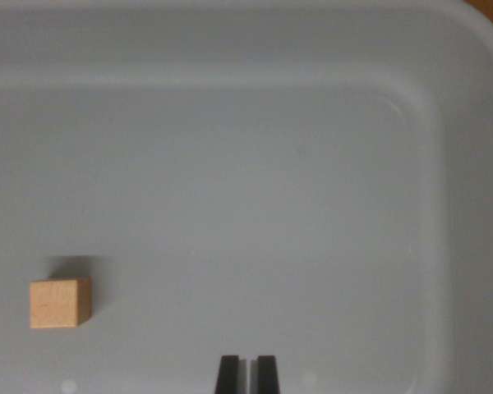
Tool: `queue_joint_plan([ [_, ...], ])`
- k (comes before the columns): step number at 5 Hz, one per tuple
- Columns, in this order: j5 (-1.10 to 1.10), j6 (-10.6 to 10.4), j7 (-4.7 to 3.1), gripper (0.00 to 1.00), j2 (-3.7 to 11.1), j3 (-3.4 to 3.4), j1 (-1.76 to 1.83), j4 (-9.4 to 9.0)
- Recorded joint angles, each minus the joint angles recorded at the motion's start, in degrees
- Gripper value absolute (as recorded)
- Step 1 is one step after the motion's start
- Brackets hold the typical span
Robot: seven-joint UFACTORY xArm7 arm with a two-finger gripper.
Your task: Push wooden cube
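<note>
Looking down from my wrist cam into a pale grey plastic tray (444,205), rounded corners, rim running along the top and the wrist view's right. A sliver of something orange-brown shows past the tray's top right corner, can't tell what it is.

The wooden cube (60,303) sits flat on the tray floor, low on the wrist view's left, with a soft shadow just above it. There's some faint marking on its top face, maybe a stamp or just grain, but it's way too blurry to read. No brand or label visible anywhere on the tray either.

My gripper (247,373) pokes in at the bottom edge, near the middle. The two dark fingertips (228,374) are pulled in almost together with only a thin light strip between them, nothing held. It's well apart from the cube, off to the cube's right and a bit lower in the frame.
</note>
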Motion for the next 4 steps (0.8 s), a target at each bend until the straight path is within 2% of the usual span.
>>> queue_joint_plan([
  [4,-0.01,-1.13,0.54,0.0,0.24,0.27,0.23,-1.05],
])
